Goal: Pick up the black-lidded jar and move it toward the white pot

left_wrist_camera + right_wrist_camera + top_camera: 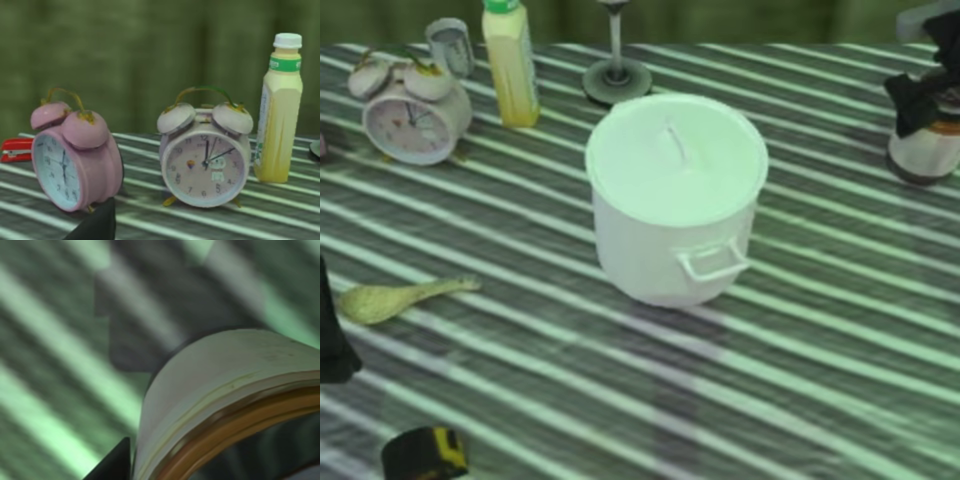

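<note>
The black-lidded jar (926,152) stands on the striped cloth at the table's far right edge; its white body and orange-brown band fill the right wrist view (210,385). My right gripper (920,100) sits over its lid, shut on the jar, with one dark fingertip (117,462) against the white wall. The other finger is hidden. The white pot (675,200), lidded and with loop handles, is at the table's middle, well left of the jar. My left gripper (332,340) is parked at the left edge, open and holding nothing.
At the back left are a pink alarm clock (415,120), a small grey glass jar (450,45) and a yellow bottle (512,65). A wine glass base (617,78) stands behind the pot. A pale spoon (390,298) and a tape measure (425,455) lie front left.
</note>
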Action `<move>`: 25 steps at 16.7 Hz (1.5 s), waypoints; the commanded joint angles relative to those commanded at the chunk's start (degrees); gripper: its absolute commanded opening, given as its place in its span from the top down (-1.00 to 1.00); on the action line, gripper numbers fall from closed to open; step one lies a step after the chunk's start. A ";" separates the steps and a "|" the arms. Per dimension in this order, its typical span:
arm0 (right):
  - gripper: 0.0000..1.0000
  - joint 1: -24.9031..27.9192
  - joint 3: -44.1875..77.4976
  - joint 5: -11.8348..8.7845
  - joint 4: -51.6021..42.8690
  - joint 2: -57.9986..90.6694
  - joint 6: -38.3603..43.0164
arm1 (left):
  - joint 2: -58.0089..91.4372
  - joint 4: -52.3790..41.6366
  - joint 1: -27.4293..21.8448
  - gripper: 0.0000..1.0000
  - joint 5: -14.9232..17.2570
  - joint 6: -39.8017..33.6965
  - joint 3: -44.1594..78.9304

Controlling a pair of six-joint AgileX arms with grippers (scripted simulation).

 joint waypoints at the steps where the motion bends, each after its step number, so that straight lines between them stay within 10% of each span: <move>1: 0.06 0.00 0.00 0.00 0.00 0.00 0.00 | 0.00 0.00 0.00 -1.00 0.00 0.00 0.00; 8: 1.00 0.00 0.00 0.00 0.00 0.00 0.00 | 0.00 0.00 0.00 -1.00 0.00 0.00 0.00; 25: 1.00 0.12 -18.39 -0.27 0.09 -18.60 0.08 | 0.00 0.00 0.00 -1.00 0.00 0.00 0.00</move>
